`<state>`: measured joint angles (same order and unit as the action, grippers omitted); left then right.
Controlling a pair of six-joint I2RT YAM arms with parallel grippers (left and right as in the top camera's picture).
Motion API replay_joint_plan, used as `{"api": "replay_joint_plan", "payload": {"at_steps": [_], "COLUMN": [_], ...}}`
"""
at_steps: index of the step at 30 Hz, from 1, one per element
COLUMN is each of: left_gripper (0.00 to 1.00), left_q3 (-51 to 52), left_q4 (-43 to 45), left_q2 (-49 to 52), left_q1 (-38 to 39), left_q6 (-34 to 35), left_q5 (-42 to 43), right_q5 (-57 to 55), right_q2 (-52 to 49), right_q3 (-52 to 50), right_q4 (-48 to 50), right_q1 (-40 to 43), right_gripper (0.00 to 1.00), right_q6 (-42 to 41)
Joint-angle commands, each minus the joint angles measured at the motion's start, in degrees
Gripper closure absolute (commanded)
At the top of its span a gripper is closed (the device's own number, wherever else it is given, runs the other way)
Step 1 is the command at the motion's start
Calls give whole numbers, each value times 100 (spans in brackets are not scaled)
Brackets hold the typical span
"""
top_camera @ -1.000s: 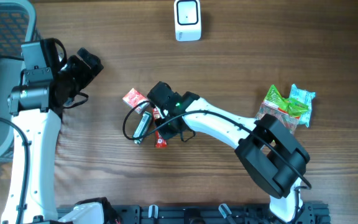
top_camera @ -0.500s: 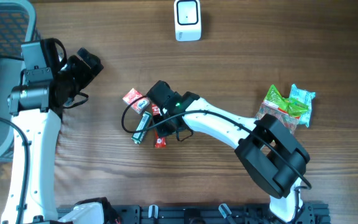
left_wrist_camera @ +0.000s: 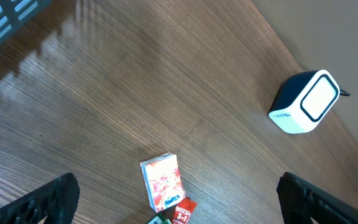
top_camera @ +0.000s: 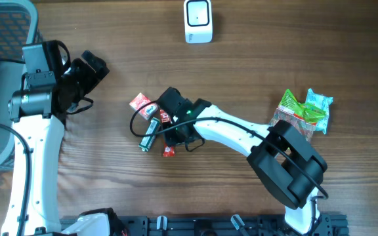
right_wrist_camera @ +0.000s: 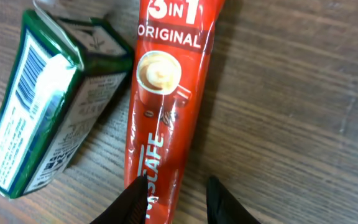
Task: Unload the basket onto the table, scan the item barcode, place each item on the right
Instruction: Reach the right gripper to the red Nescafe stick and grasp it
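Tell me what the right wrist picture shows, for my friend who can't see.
A long red coffee sachet lies on the brown wooden table, its lower end at the tool's two dark fingertips. A green and white cardboard box with a barcode lies beside it.

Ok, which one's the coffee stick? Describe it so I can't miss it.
In the overhead view, below the scanner, a small cluster lies at the right gripper. The coffee stick is the long red 3 IN 1 sachet beside the green box; the other red pack is short and squarish.
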<state>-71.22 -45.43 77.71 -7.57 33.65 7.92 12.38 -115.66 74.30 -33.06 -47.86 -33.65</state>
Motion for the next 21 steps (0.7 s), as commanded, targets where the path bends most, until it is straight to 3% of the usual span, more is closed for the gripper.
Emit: {"api": "replay_joint_plan", "payload": {"at_steps": [1,5,8,12,18,21], "left_gripper": [0,0,0,0,0,0], "left_q3": [-4,-4,-4,-4,-4,-4], "left_q4": [13,13,13,13,13,13], "left_q2": [-57,-57,-57,-57,-57,-57], "left_q1": [-11,-11,-11,-11,-11,-11], "left_q6": [-44,-44,-44,-44,-44,-44], "left_q5": [-52,-52,-52,-52,-52,-52], "right_q5": [192,426,345,-321,-1790,-1797], "right_q2": [-28,-28,-28,-26,-26,-24], "right_q3": [-173,-243,-243,-210,114,136], "right_q4": [44,162,212,138,-769,-859], "right_q1": [2,0,-2,28,133,293], "right_gripper": [68,68,75,75,69,69], "right_q6": [-140,-153,-85,-90,140,446]}}
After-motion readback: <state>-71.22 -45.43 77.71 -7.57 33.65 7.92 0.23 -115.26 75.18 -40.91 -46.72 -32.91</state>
